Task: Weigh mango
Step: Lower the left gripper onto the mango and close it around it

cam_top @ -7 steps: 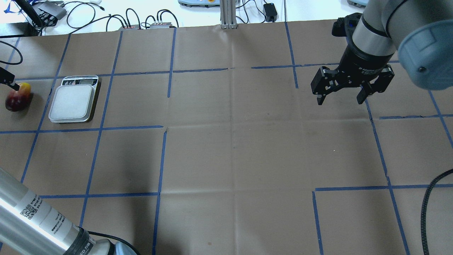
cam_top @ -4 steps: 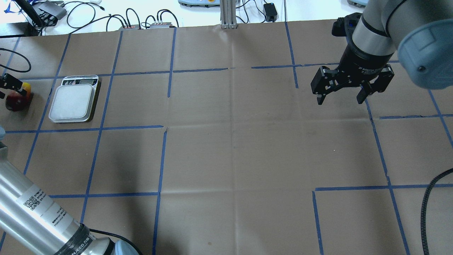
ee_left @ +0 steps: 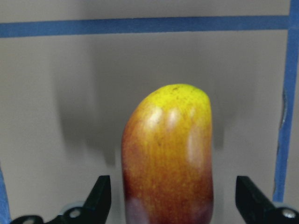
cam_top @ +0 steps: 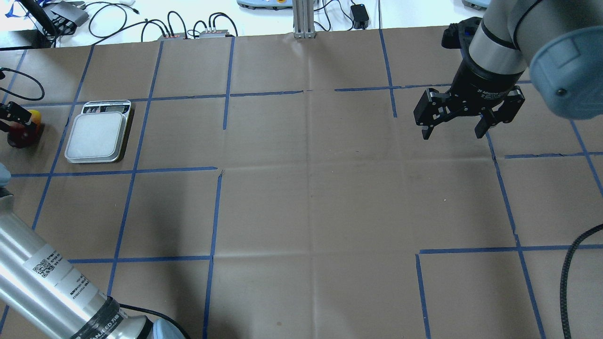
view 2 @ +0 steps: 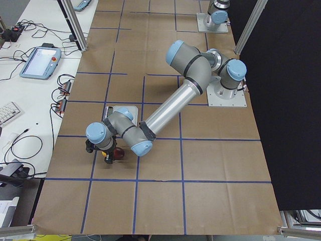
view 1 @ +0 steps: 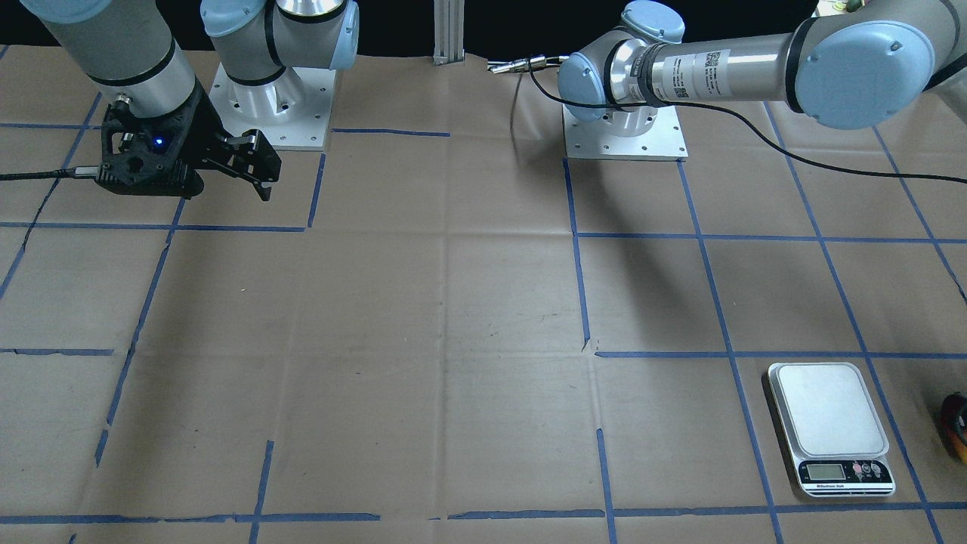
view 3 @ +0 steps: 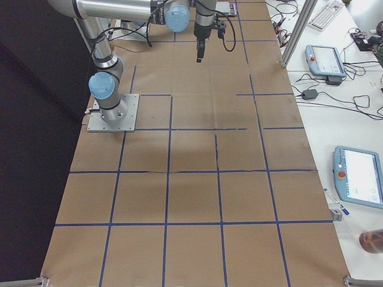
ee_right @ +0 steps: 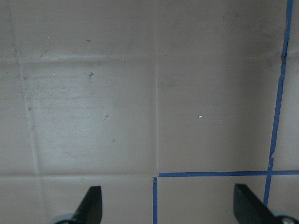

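Brown paper (cam_top: 306, 188) gridded with blue tape covers the table. At its far left edge the mango (cam_top: 21, 135) lies on the paper, yellow end pointing away from the robot. The left gripper (ee_left: 169, 198) straddles it, fingers spread and clear of its sides. Just right sits the scale (cam_top: 96, 136). Far right, the right gripper (cam_top: 452, 135) hangs above the paper, fingers spread wide.

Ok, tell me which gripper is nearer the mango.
Left. The left gripper is around the mango, its jaws open on either side with gaps showing. The right gripper hangs open over the table far across on the other side.
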`<state>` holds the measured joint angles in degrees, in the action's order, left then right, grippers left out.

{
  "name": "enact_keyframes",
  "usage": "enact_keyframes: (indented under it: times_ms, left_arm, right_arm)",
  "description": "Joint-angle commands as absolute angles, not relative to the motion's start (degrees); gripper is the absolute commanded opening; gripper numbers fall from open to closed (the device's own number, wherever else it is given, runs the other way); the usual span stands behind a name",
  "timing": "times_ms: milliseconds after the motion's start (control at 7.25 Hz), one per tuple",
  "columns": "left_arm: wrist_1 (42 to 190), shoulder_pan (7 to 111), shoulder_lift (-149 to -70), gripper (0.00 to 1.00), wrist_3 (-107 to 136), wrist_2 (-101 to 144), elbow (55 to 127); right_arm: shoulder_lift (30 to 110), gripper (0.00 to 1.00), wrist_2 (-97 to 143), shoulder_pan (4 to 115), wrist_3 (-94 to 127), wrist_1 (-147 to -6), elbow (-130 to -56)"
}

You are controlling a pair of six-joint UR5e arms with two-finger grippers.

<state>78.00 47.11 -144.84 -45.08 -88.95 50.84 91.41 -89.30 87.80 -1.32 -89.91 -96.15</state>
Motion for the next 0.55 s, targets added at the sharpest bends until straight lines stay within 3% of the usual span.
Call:
enact_keyframes:
  times_ms: [0, 138, 414]
  left_arm:
    - [78.0, 47.1, -146.4, 0.76, -45.3, -90.3, 50.5]
    - [78.9, 47.1, -146.1, 0.45, -44.9, -94.1, 50.4]
    - [80.2, 47.8, -145.2, 0.08, -44.3, -94.2, 50.4]
  right_arm:
    - [91.4, 1.00, -89.3, 87.8, -1.3, -89.9, -96.2]
    - [91.4, 1.00, -89.3, 87.8, -1.3, -89.9, -96.2]
    - [91.4, 1.00, -89.3, 87.8, -1.3, -89.9, -96.2]
